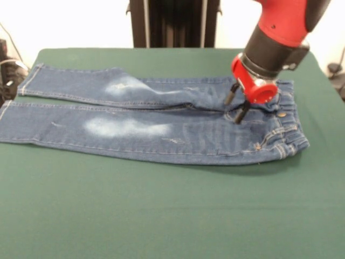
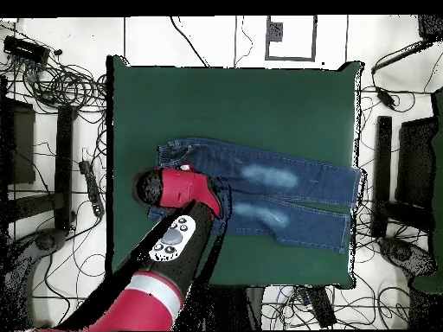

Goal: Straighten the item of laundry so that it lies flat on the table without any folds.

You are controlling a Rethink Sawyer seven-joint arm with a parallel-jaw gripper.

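Observation:
The item of laundry [image 1: 135, 129], a small pair of blue jeans with whitish thigh patches, lies spread on the green table [image 1: 161, 216]. In the front view its waistband is at the right and both legs run left, side by side. Shallow creases show around the crotch and on the far leg. My gripper [image 1: 234, 109] hangs over the crotch area just left of the waistband, open, with its black fingertips [image 1: 239, 117] at or just above the denim and nothing between them. From overhead, the jeans [image 2: 277, 186] lie mid-table and the red arm [image 2: 186, 194] covers their waist end.
Wide bare felt lies on the camera side of the jeans in the front view. Cables and dark equipment [image 2: 52, 86] crowd the floor around the table in the overhead view, and black gear [image 1: 6, 73] sits off the table's left edge in the front view.

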